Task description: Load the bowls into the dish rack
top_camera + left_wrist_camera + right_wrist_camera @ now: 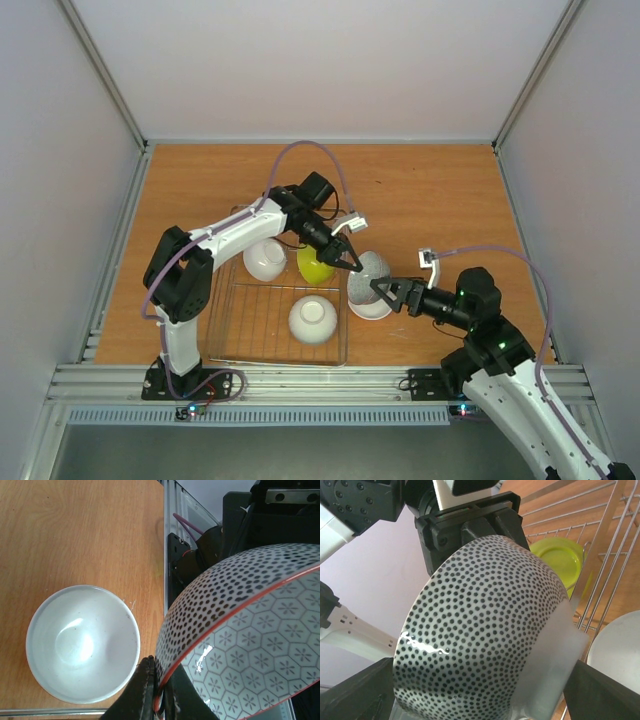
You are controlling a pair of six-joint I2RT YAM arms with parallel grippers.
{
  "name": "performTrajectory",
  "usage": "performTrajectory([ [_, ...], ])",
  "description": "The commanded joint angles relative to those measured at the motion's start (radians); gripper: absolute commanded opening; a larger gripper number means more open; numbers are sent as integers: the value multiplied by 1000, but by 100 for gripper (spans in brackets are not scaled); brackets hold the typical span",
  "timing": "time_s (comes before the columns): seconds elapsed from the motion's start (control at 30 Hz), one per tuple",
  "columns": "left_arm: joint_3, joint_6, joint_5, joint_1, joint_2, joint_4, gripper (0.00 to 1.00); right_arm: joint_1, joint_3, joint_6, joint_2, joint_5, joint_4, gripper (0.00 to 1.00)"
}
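The grey dotted bowl (pixel 366 272) hangs tilted just right of the dish rack (pixel 236 338). My left gripper (pixel 352 263) is shut on its red-edged rim (pixel 161 682). My right gripper (pixel 384 291) is open, its fingers (pixel 355 696) spread on either side of the dotted bowl (pixel 480 630). Inside the rack lie a white bowl (pixel 265 259), the yellow-green bowl (pixel 315 266) and another white bowl (pixel 313 318). A third white bowl (pixel 373 307) sits on the table under the grey one and also shows in the left wrist view (pixel 82 642).
The rack's wire side (pixel 600 555) runs just left of the held bowl, with the yellow-green bowl (pixel 560 557) behind it. The aluminium rail (pixel 320 380) lines the near table edge. Grey walls enclose the wooden table (pixel 440 200) on three sides.
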Motion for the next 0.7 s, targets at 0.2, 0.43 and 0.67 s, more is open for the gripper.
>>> performTrajectory([
  [0.2,40,9,76,-4,0,3,1,2,-8,24,28,-68,104,42],
  [0.43,45,-2,60,-4,10,8,0,2,17,0,35,-61,70,2],
  [0.67,-14,-106,-345,-4,-90,155,46,2,169,-148,75,97,-212,1],
])
